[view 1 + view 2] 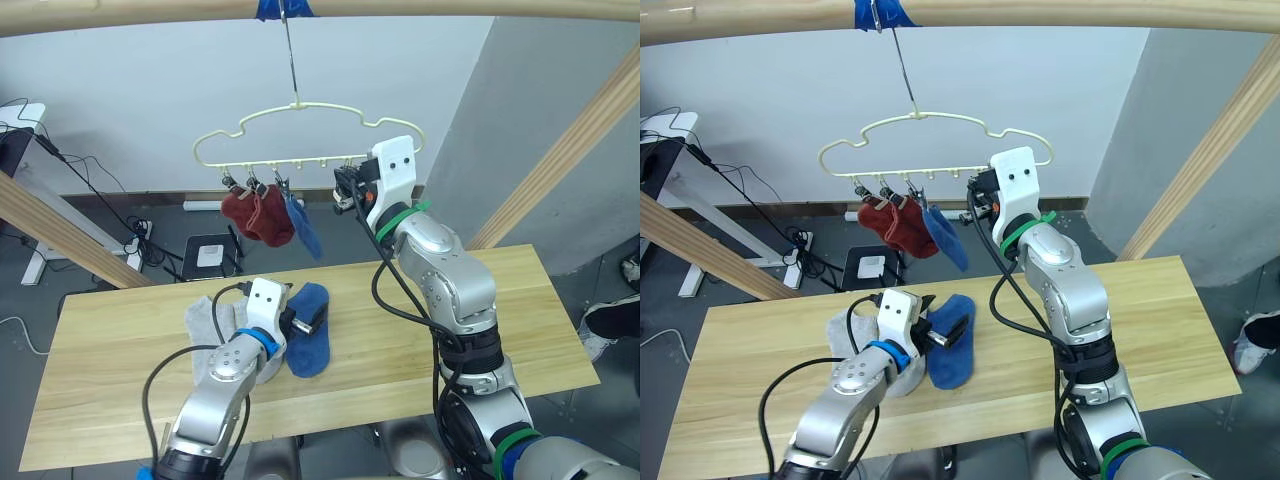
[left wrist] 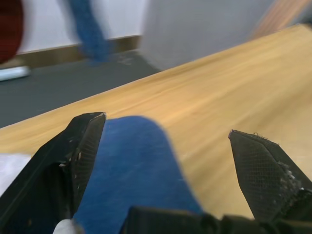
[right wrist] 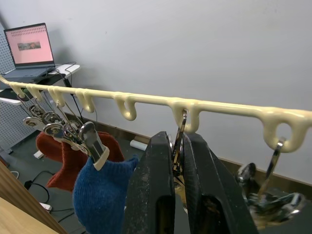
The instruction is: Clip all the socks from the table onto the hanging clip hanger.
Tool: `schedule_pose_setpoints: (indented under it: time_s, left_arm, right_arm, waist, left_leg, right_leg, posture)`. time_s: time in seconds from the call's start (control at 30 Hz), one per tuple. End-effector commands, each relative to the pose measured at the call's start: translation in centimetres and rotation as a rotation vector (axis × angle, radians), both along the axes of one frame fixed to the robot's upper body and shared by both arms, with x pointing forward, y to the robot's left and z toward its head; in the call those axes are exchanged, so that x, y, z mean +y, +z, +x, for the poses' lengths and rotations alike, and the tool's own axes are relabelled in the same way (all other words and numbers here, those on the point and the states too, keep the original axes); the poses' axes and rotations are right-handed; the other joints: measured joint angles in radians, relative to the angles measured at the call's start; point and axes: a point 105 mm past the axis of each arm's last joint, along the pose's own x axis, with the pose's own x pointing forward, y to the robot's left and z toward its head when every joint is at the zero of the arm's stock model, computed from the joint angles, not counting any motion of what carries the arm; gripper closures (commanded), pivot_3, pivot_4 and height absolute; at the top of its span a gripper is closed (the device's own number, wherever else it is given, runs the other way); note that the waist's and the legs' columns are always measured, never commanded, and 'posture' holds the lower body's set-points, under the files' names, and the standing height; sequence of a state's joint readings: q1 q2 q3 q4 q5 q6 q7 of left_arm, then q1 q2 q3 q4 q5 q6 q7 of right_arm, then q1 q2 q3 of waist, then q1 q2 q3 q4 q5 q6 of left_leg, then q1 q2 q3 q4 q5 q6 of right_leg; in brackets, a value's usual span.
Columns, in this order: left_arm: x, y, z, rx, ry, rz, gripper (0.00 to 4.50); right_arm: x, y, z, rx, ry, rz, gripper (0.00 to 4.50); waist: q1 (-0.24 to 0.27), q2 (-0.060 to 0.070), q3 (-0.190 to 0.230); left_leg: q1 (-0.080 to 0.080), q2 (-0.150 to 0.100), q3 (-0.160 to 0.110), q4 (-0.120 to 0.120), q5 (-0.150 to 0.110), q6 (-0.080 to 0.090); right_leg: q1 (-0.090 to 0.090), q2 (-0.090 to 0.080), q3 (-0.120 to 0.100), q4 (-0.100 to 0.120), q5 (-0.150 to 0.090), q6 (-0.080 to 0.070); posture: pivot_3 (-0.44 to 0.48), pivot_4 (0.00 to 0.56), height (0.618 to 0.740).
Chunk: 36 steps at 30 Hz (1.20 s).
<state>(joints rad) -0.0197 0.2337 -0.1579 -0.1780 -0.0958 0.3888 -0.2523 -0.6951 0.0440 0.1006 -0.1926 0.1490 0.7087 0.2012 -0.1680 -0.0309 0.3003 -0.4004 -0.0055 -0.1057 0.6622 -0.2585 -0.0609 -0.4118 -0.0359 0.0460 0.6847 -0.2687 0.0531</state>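
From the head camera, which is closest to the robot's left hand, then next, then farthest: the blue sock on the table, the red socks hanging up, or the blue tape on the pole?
1. Blue sock on the table, right at the left hand.
2. Red socks, hanging above.
3. Blue tape, topmost on the pole.

**No legible text**

No words, brands, numbers or signs could be read anywhere. The open black laptop [image 3: 31, 51] on the white desk showed a pink screen whose lines were too small to read.
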Motion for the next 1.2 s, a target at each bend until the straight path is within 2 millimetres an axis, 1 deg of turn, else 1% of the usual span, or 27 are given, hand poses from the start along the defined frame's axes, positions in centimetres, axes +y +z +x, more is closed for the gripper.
schedule_pose_setpoints:
  time_s: [0.03, 0.1, 0.3, 0.43, 0.53, 0.63, 0.83, 0.87, 1.0, 1.1, 1.17, 1.2]
  left_arm:
    - [0.3, -0.9, 0.6, 0.016, 0.042, 0.023, 0.01]
    - [-0.2, -1.7, 0.6, 0.061, 0.021, -0.005, 0.01]
    - [-0.5, -3.2, 0.5, 0.105, -0.021, 0.063, 0.01]
    - [-0.8, -4.3, -0.2, 0.156, -0.044, 0.109, 0.01]
    - [-0.6, -4.5, -0.3, 0.15, -0.046, 0.138, 0.01]
    - [-0.5, -4.5, -0.3, 0.149, -0.044, 0.151, 0.61]
    - [-0.2, -4.6, -0.4, 0.153, -0.052, 0.155, 2.33]
    - [-0.2, -4.6, -0.4, 0.151, -0.052, 0.156, 2.55]
    - [-0.1, -4.4, -0.3, 0.139, -0.069, 0.151, 3.75]
    - [-0.3, -4.0, -0.2, 0.114, -0.093, 0.153, 4.45]
    - [-0.7, -2.0, 0.4, -0.018, -0.134, 0.162, 4.48]
    - [-1.2, 0.0, 1.0, -0.142, -0.176, 0.179, 4.48]
  right_arm:
    - [0.6, 1.5, -1.0, -0.05, 0.042, 0.028, 4.5]
    - [0.6, 1.5, -1.1, -0.051, 0.045, 0.027, 4.5]
    - [0.9, 1.5, -1.1, -0.048, 0.05, 0.03, 4.5]
    - [1.0, 1.6, -1.1, -0.048, 0.051, 0.032, 4.5]
    - [1.0, 1.6, -1.1, -0.048, 0.051, 0.035, 4.5]
    - [1.1, 1.6, -1.2, -0.046, 0.052, 0.037, 4.5]
    - [1.1, 1.6, -1.2, -0.043, 0.052, 0.042, 4.5]
    - [1.2, 1.6, -1.2, -0.042, 0.052, 0.042, 4.5]
    - [1.2, 1.6, -1.2, -0.042, 0.05, 0.044, 4.5]
    - [1.2, 1.5, -1.1, -0.042, 0.05, 0.045, 4.5]
    - [1.2, 1.6, -1.1, -0.043, 0.049, 0.044, 4.5]
    - [1.2, 1.6, -1.2, -0.043, 0.049, 0.044, 4.5]
  waist:
    - [-0.001, 0.0, 0.0]
    - [-0.001, 0.0, 0.0]
    - [-0.002, 0.0, 0.0]
    - [-0.002, 0.0, 0.0]
    - [-0.003, 0.0, 0.0]
    - [-0.003, 0.001, -0.001]
    - [-0.003, 0.001, -0.001]
    - [-0.003, 0.001, -0.001]
    - [-0.004, 0.001, -0.001]
    - [-0.004, 0.001, -0.001]
    - [-0.004, 0.001, -0.001]
    - [-0.004, 0.001, -0.001]
  left_leg:
    - [0.0, 0.0, 0.0, 0.0, 0.0, 0.0]
    - [0.0, 0.0, 0.0, 0.0, 0.0, 0.0]
    - [0.0, 0.0, 0.0, 0.0, 0.0, 0.0]
    - [0.0, 0.0, 0.0, 0.0, 0.0, 0.0]
    - [0.0, 0.0, 0.0, 0.0, 0.0, 0.0]
    - [0.0, 0.0, 0.0, 0.0, 0.0, 0.0]
    - [0.0, 0.0, 0.0, 0.0, 0.0, 0.0]
    - [0.0, 0.0, 0.0, 0.0, 0.0, 0.0]
    - [0.0, 0.0, 0.0, 0.0, 0.0, 0.0]
    - [0.0, 0.0, 0.0, 0.0, 0.0, 0.0]
    - [0.0, 0.0, 0.0, 0.0, 0.0, 0.0]
    - [0.0, 0.001, 0.0, 0.0, 0.0, 0.0]
  right_leg:
    - [0.0, 0.0, 0.0, 0.0, 0.0, 0.0]
    - [0.0, 0.0, 0.0, 0.001, 0.0, 0.0]
    - [0.0, 0.0, 0.0, 0.0, 0.0, 0.0]
    - [0.0, 0.0, 0.0, 0.001, 0.0, 0.0]
    - [0.0, 0.0, 0.0, 0.001, 0.0, 0.0]
    - [0.0, 0.0, 0.0, 0.001, 0.0, 0.0]
    - [0.0, 0.0, 0.0, 0.001, 0.0, 0.0]
    - [0.0, 0.0, 0.0, 0.001, 0.0, 0.0]
    - [0.0, 0.0, 0.0, 0.001, 0.0, 0.0]
    - [0.0, 0.0, 0.0, 0.0, 0.0, 0.0]
    - [0.0, 0.0, 0.0, 0.0, 0.0, 0.0]
    - [0.0, 0.0, 0.0, 0.0, 0.0, 0.0]
  posture:
    - [-0.263, 0.249, 0.739]
    - [-0.269, 0.25, 0.739]
    - [-0.275, 0.251, 0.739]
    - [-0.276, 0.251, 0.739]
    - [-0.277, 0.251, 0.739]
    - [-0.279, 0.25, 0.739]
    - [-0.28, 0.25, 0.739]
    - [-0.281, 0.249, 0.739]
    - [-0.281, 0.247, 0.739]
    - [-0.282, 0.244, 0.739]
    - [-0.282, 0.244, 0.739]
    - [-0.282, 0.244, 0.739]
